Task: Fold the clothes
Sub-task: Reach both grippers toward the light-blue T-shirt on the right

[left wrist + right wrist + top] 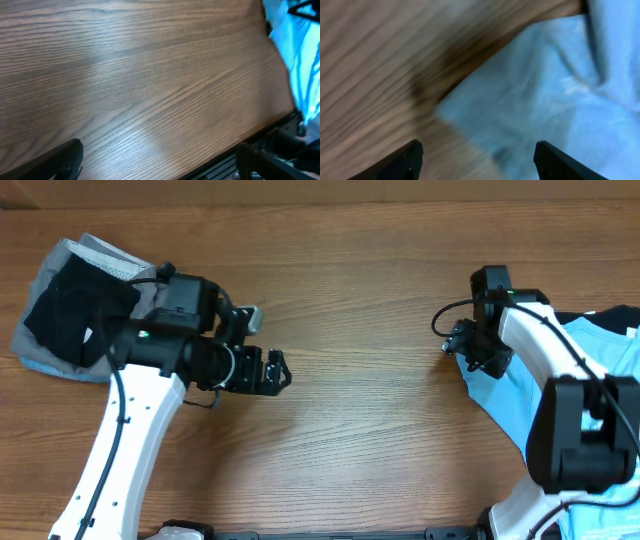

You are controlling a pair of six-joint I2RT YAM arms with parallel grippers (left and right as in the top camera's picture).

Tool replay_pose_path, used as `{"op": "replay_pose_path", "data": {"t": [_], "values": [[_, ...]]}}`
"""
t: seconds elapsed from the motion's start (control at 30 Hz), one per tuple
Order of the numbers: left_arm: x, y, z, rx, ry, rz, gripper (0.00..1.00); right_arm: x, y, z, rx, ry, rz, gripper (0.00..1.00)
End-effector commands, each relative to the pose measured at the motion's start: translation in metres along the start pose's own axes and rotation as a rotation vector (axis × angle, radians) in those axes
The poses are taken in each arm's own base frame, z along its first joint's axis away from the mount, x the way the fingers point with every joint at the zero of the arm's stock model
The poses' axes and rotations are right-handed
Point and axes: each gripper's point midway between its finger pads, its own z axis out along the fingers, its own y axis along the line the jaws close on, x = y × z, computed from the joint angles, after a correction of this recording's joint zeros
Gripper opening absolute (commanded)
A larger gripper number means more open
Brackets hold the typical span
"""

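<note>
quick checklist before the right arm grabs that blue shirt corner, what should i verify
1. Corner of the light-blue T-shirt lies between the right jaws: ok.
2. Right jaws apart, not yet clamped on cloth: ok.
3. Left jaws open over bare table, holding nothing: ok.
4. Black and grey pile lies well apart from the shirt: ok.
5. Only one cloth layer between the right jaws: cannot tell, the wrist view is blurred.
</note>
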Motion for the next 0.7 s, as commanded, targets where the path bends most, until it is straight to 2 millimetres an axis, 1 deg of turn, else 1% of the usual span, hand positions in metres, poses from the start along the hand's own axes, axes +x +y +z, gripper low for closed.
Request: {"op": "replay_pose_path", "data": {"t": [0.0, 0.1, 0.17, 0.27, 0.3, 0.37, 0.5, 0.6, 0.63, 0.67], "values": [[-0.004, -0.002, -0.001, -0.069, -0.017, 0.084, 0.99, -0.009, -0.014, 0.012, 0.032, 0.01, 0.096, 0.75], [-0.003, -0.004, 0.002, -0.098, -0.014, 0.113, 0.98, -0.009, -0.015, 0.022, 0.031, 0.022, 0.103, 0.74], [-0.002, -0.006, 0.003, -0.102, -0.01, 0.125, 0.98, -0.007, -0.012, 0.025, 0.015, 0.029, 0.104, 0.68], [-0.001, -0.008, 0.004, -0.108, -0.007, 0.136, 0.98, -0.005, -0.01, 0.026, 0.004, 0.036, 0.102, 0.66], [-0.001, -0.009, 0.004, -0.107, -0.006, 0.137, 0.98, -0.006, -0.009, 0.027, -0.001, 0.032, 0.102, 0.67], [-0.001, -0.009, 0.004, -0.107, -0.006, 0.14, 0.98, -0.007, -0.006, 0.03, -0.015, 0.021, 0.103, 0.75], [-0.001, -0.009, 0.004, -0.107, -0.005, 0.139, 0.98, -0.004, -0.006, 0.041, -0.027, 0.009, 0.104, 0.74], [-0.001, -0.009, 0.004, -0.107, -0.004, 0.139, 0.98, 0.004, -0.009, 0.05, -0.029, 0.019, 0.104, 0.64], [-0.001, -0.009, 0.004, -0.107, -0.005, 0.14, 0.98, 0.006, -0.01, 0.052, -0.026, 0.025, 0.103, 0.52], [-0.001, -0.009, 0.004, -0.107, -0.005, 0.14, 0.98, 0.007, -0.011, 0.052, -0.022, 0.029, 0.102, 0.35]]}}
